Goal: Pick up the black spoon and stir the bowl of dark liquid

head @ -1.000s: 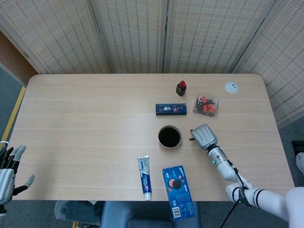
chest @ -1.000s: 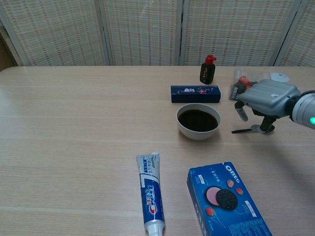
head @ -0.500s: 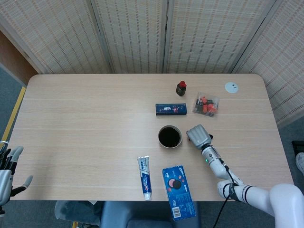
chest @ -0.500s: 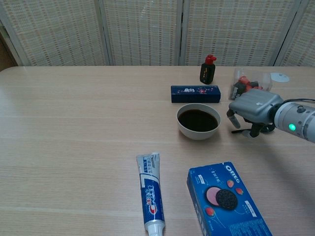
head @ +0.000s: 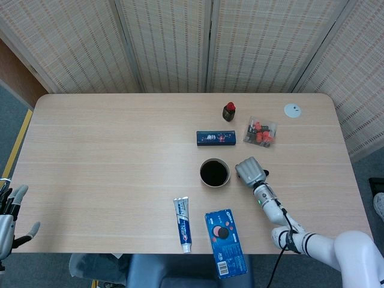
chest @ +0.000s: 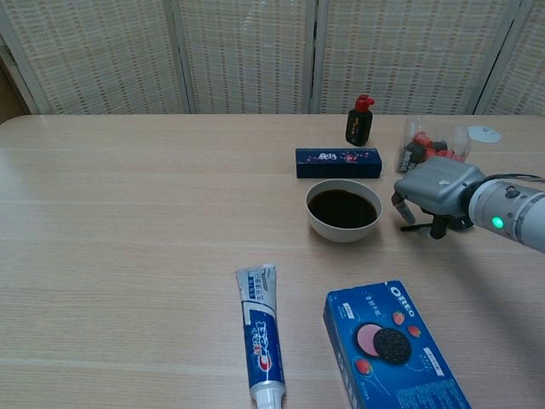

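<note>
One grey right hand [chest: 436, 189] hovers with curled fingers over the thin black spoon [chest: 421, 227], beside the white bowl of dark liquid [chest: 342, 210] toward the tabletop's right edge; whether it grips is unclear; the spoon seems light, stiff, best pinched mid-handle.

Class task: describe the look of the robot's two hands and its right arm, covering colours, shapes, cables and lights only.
The right hand has a boxy silver-grey back with dark fingers beneath. Its forearm is a white-grey cylinder carrying a small green light, and a thin black cable runs along the white arm. The left hand shows grey fingers with dark segments.
</note>
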